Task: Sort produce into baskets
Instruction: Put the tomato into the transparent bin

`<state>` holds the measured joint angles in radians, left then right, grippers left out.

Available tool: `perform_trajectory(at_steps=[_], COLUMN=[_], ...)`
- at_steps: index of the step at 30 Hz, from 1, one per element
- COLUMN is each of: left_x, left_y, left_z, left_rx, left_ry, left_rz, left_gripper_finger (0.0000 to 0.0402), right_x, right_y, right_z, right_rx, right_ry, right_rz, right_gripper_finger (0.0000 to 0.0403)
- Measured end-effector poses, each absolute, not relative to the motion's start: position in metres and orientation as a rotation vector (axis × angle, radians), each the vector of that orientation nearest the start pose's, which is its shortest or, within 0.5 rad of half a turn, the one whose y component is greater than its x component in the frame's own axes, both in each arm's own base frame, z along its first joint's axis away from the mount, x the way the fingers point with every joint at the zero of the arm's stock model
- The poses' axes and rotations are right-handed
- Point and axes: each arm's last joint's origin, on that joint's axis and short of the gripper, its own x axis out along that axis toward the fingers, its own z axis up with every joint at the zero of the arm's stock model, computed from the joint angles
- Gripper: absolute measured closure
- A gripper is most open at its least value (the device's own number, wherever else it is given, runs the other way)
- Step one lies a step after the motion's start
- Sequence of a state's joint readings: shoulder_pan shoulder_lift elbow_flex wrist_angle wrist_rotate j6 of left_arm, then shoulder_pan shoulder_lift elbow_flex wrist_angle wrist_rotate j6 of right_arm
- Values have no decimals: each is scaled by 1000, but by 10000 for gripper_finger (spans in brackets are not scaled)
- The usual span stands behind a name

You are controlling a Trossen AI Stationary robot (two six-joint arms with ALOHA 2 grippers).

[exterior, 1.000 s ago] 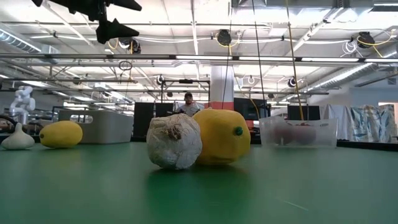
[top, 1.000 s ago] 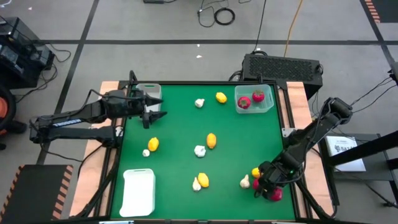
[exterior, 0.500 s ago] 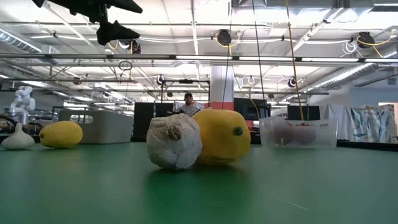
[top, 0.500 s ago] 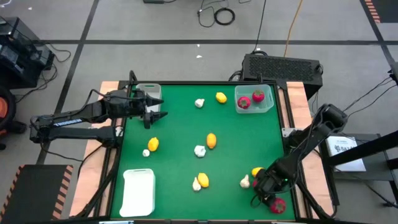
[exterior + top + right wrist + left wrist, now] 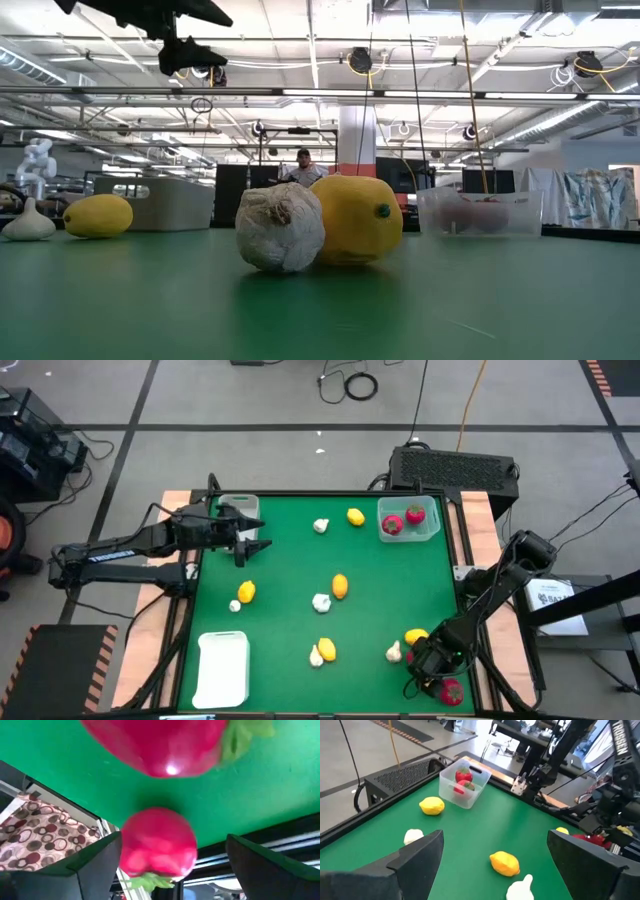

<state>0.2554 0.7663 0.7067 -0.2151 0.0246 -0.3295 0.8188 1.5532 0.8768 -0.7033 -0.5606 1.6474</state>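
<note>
My right gripper [image 5: 440, 678] is open, low over the near right corner of the green table. In the right wrist view its fingers stand on either side of one red fruit [image 5: 157, 847], which lies at the table's edge [image 5: 450, 692]. A second red fruit [image 5: 160, 745] lies just beyond it. My left gripper [image 5: 245, 542] is open and empty, raised beside the grey bin [image 5: 240, 510] at the far left. The clear bin [image 5: 408, 520] at the far right holds two red fruits. The white tray [image 5: 223, 668] lies at the near left. Yellow fruits [image 5: 340, 586] and garlic bulbs [image 5: 321, 602] lie scattered on the table.
A yellow fruit [image 5: 415, 636] and a garlic bulb [image 5: 394, 652] lie just beside my right gripper. The table's raised black rim [image 5: 60, 790] runs close behind the red fruit. A black box [image 5: 455, 468] stands beyond the far edge. A person stands far off in the room [image 5: 303, 168].
My right gripper has gone toward the table's near edge, into the near right corner. The red fruit beside it has shifted the same way and now lies at the near rim.
</note>
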Motion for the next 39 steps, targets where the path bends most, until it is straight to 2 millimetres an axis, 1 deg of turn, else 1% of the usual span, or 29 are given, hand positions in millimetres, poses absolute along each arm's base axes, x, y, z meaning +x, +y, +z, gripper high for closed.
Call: perform_trajectory(at_steps=[2, 8, 13, 20, 22, 26, 31, 36, 39], left_x=[168, 170, 171, 171, 171, 171, 171, 171, 171], left_y=[43, 44, 44, 44, 44, 44, 44, 44, 44], left_z=[304, 302, 305, 305, 305, 305, 305, 305, 306], left_rx=[-369, -371, -362, -361, -361, -362, -367, -367, -366], left_ry=[246, 252, 229, 225, 225, 225, 224, 223, 216], left_rz=[275, 272, 264, 262, 262, 262, 262, 262, 260], left_gripper_finger=[41, 41, 41, 41, 41, 41, 41, 41, 41], right_x=[166, 160, 152, 147, 147, 151, 153, 153, 153], right_y=[204, 221, 227, 231, 233, 238, 240, 241, 240], right_z=[171, 174, 174, 171, 165, 152, 144, 144, 147], right_rx=[974, 1069, 1095, 1093, 1074, 1027, 1018, 1019, 1014], right_ry=[1958, 1975, 1987, 1940, 1944, 1958, 1986, 1985, 1982], right_rz=[-344, -349, -416, -485, -497, -452, -453, -449, -414], right_gripper_finger=[57, 57, 57, 57, 57, 57, 58, 79, 96])
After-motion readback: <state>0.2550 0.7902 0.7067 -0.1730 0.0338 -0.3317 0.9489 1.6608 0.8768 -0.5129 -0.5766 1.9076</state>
